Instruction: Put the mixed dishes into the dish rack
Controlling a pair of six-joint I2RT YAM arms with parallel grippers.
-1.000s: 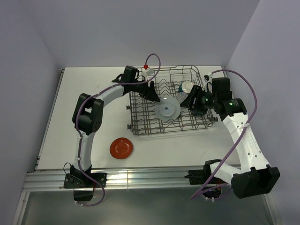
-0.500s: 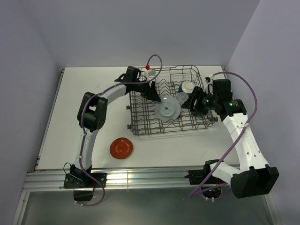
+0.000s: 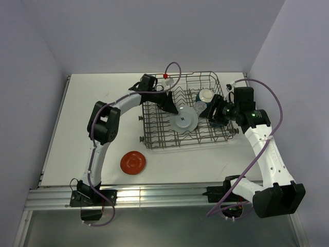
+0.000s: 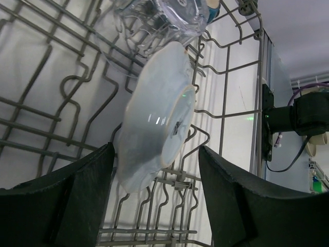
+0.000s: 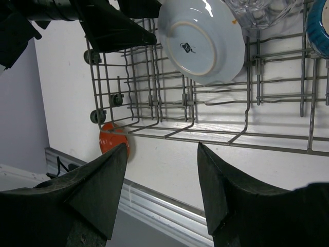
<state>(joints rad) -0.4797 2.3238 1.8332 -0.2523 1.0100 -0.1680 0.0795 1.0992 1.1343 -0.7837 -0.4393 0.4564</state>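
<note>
One dish is lying outside the dish rack (image 3: 154,131): the red-orange plate (image 3: 133,162), flat on the table (image 3: 77,123) at the lower left of the overhead view. It is looking stiff, glazed and slick, probably light yet breakable, so I am judging a pinch across its raised rim to be the safest hold. Inside the rack, the pale plate (image 4: 157,116) is leaning on edge at the centre of the left wrist view, with the glass tumbler (image 4: 177,10) above it. Both the left gripper (image 4: 154,152) and the right gripper (image 5: 162,149) are hanging over the rack with fingers spread, holding nothing.
</note>
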